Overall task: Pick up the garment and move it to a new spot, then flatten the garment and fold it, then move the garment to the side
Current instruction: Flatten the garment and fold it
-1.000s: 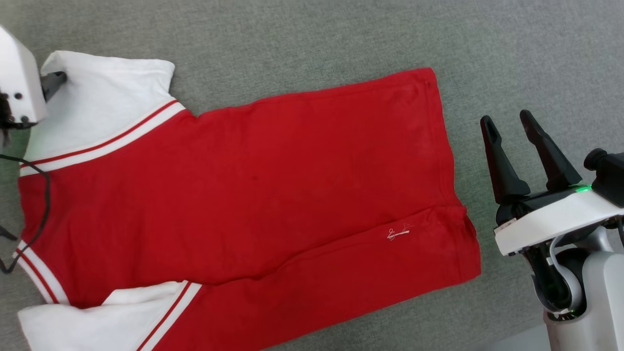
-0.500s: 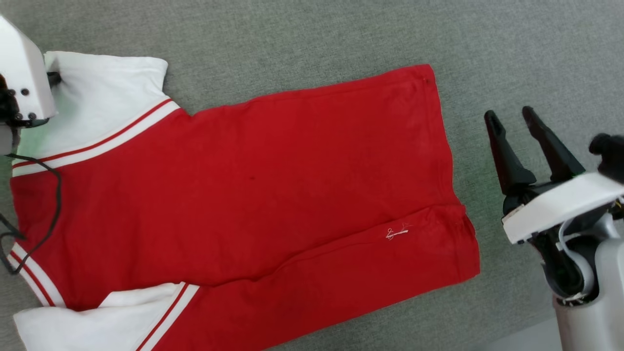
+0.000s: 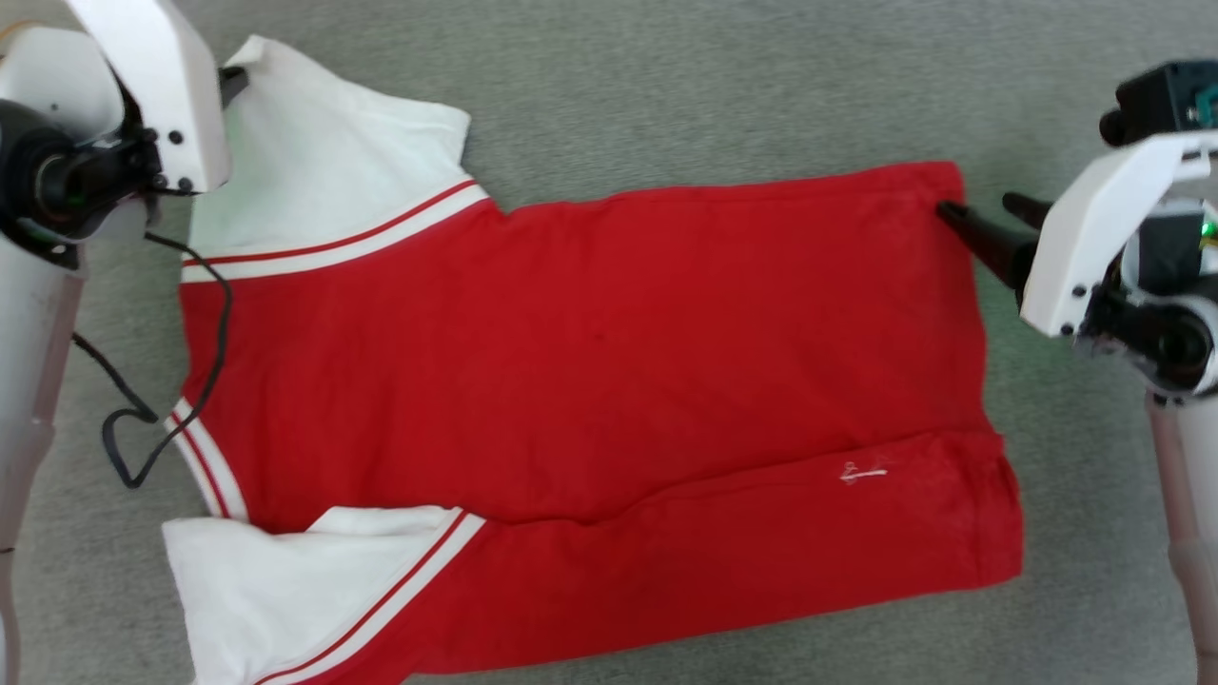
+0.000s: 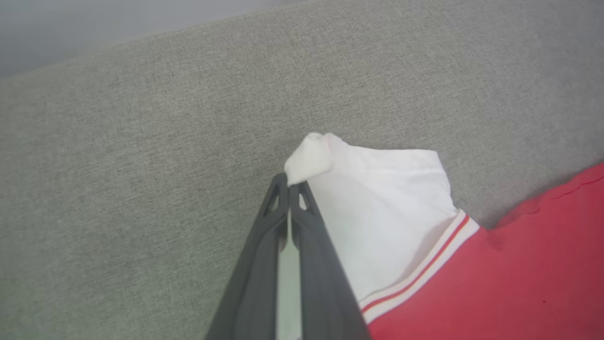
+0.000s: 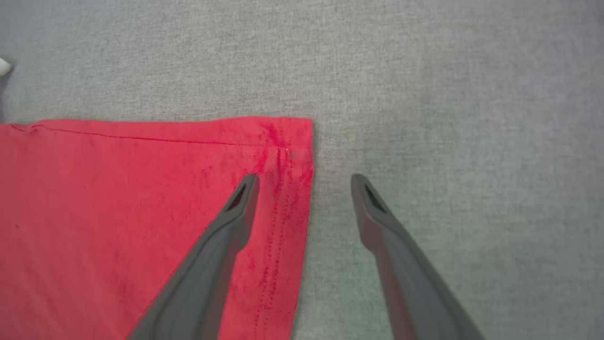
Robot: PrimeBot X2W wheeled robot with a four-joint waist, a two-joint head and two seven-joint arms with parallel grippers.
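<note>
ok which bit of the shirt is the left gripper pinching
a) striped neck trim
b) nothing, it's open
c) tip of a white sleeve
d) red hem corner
c: the left gripper is shut on the bunched tip of the white sleeve of the shirt, as the left wrist view shows.

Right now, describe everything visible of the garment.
The garment is a red knit T-shirt with white short sleeves and red-and-white stripe trim, spread nearly flat on the grey fabric surface, hem toward the robot's right. Its near long side is folded over the body. The left gripper has its jaws shut on the far sleeve's corner; the right gripper, jaws open, straddles the hem's far corner.
</note>
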